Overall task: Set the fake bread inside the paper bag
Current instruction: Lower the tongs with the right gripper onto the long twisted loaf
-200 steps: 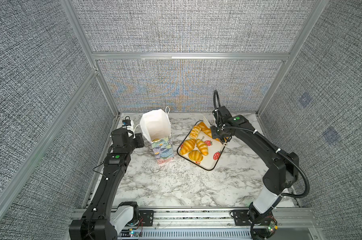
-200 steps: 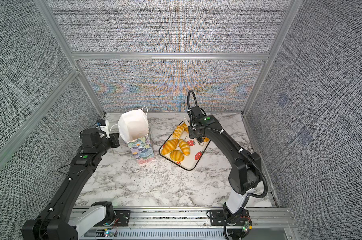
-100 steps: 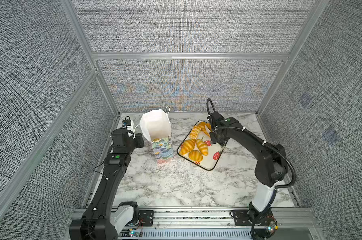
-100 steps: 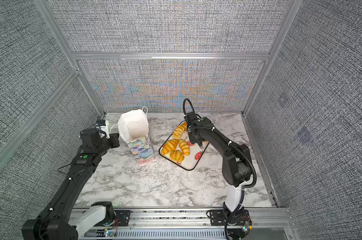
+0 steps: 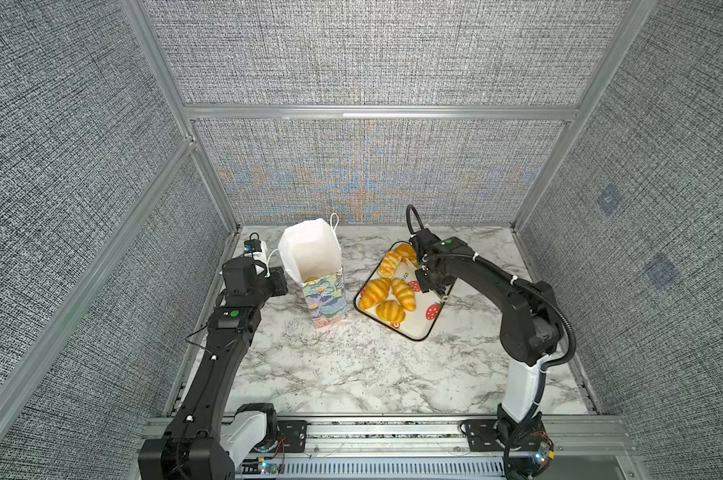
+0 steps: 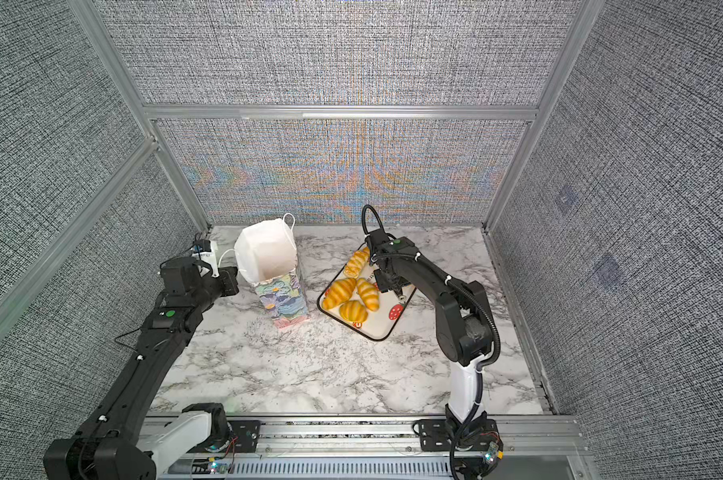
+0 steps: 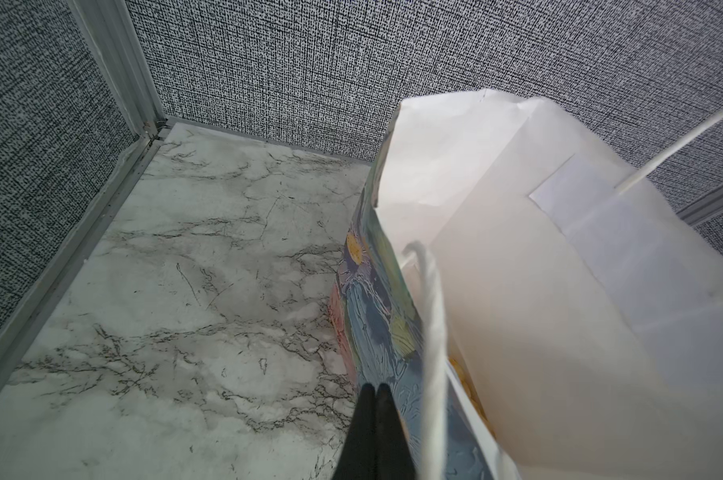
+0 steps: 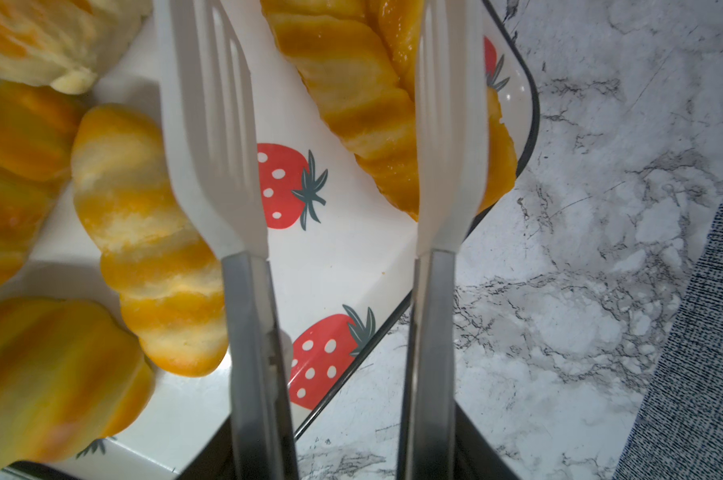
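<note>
Fake bread [image 8: 351, 95], a glossy ridged golden pastry, lies on the strawberry tray [image 8: 343, 257], slanting across the gap between the spread blades of the white tongs [image 8: 210, 145], which my nearer right gripper [image 5: 434, 286] clamps. My left gripper [image 7: 374, 415] sits pinched shut beside the paper bag [image 5: 324, 299]

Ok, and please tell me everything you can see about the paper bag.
The paper bag is tall and narrow, white inside, with blue, green and pink painted flowers outside and white cord handles. It stands upright on the marble table, mouth open, left of the strawberry tray and apart from it. Some golden fake bread shows deep inside. The left gripper, shut, is close by its printed side, beside one handle; contact is unclear.
</note>
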Controlling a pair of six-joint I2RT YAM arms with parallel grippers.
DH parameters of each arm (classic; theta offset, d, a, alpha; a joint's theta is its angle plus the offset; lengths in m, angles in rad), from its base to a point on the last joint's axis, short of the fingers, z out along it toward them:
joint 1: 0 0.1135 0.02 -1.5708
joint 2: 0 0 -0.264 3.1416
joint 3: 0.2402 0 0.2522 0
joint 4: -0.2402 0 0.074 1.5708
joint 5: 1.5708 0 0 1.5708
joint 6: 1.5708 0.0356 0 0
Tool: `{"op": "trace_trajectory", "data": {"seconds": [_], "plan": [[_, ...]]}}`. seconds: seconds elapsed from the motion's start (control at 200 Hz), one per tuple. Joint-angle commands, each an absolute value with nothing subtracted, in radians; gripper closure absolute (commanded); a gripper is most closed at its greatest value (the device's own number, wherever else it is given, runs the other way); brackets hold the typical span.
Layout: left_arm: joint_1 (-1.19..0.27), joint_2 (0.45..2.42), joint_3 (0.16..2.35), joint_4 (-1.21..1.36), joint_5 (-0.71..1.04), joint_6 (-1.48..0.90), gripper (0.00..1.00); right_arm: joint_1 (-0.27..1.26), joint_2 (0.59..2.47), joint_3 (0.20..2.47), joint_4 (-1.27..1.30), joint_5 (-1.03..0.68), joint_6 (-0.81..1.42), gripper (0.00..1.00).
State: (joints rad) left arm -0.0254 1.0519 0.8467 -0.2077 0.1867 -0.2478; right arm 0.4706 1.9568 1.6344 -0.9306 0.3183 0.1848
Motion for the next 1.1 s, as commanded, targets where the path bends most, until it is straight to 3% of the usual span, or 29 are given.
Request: {"op": "trace_trajectory", "data": {"seconds": [0.0,0.8,1.091], "plan": [[-0.026,1.054,0.844,-0.191,0.197,-0.251,1.0,0.469,1.964,1.635,-0.927,0.355,0.179,0.47],[-0.017,1.068,0.846,-0.19,0.207,-0.254,1.0,0.487,2.019,1.631,-0.894,0.457,0.143,0.49],[-0.014,1.068,0.848,-0.189,0.213,-0.255,1.0,0.504,2.041,1.634,-0.905,0.493,0.135,0.58]]}}
